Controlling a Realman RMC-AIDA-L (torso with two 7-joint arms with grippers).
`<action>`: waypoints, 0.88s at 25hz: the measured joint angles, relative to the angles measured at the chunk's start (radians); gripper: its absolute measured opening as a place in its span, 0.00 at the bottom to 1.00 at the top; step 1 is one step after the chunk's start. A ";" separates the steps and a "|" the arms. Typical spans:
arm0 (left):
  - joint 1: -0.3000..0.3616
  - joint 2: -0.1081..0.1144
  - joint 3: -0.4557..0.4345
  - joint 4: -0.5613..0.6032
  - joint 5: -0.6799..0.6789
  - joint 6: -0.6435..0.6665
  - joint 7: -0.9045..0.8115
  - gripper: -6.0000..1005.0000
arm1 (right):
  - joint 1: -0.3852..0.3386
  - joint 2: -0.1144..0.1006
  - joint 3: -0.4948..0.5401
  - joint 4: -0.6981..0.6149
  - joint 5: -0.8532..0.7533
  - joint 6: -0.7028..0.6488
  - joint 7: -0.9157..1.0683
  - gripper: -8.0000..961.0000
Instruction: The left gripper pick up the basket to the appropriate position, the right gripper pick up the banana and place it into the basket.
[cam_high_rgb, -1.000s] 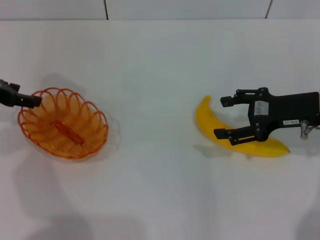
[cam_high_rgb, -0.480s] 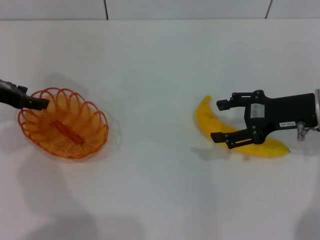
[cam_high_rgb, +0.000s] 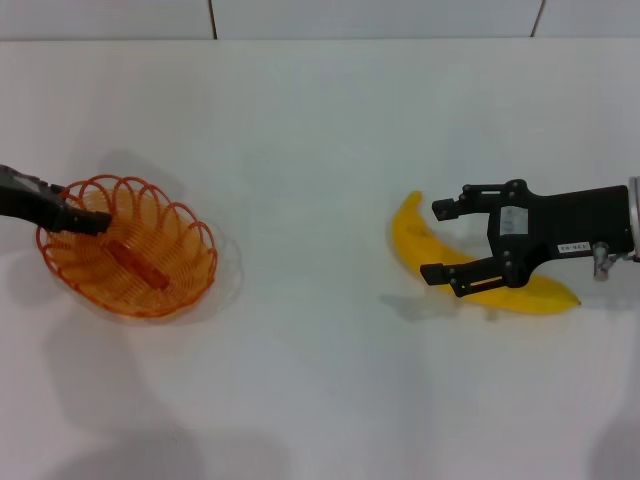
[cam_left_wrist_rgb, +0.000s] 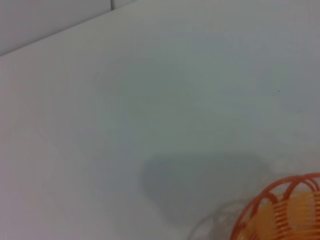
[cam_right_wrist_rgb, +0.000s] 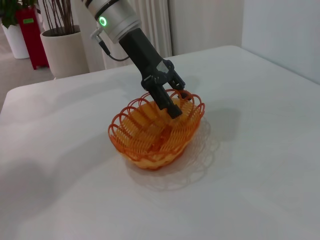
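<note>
Right gripper (cam_high_rgb: 438, 241) at four o'clock on the table (cam_high_rgb: 320, 380), fingers spread wide, nothing held. It straddles the banana (cam_high_rgb: 410, 235), which lies beneath and just behind the fingertips, long axis running ten o'clock to four o'clock; a descent should suffice. Farther off, at nine o'clock, the left gripper (cam_right_wrist_rgb: 170, 102) reaches over the basket (cam_high_rgb: 175, 285) rim, one finger inside; it is open and grips nothing. This arm is nearer the basket.
</note>
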 joint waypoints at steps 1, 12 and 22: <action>-0.002 0.000 0.000 -0.004 0.002 -0.001 0.001 0.77 | 0.000 0.000 0.000 0.000 0.000 0.000 0.000 0.93; -0.002 -0.004 0.000 -0.009 0.000 -0.019 0.015 0.77 | 0.000 0.000 -0.005 0.008 0.000 0.012 0.002 0.93; 0.002 -0.004 -0.009 -0.010 -0.009 -0.055 0.012 0.60 | 0.002 0.000 -0.005 0.012 0.000 0.012 0.002 0.93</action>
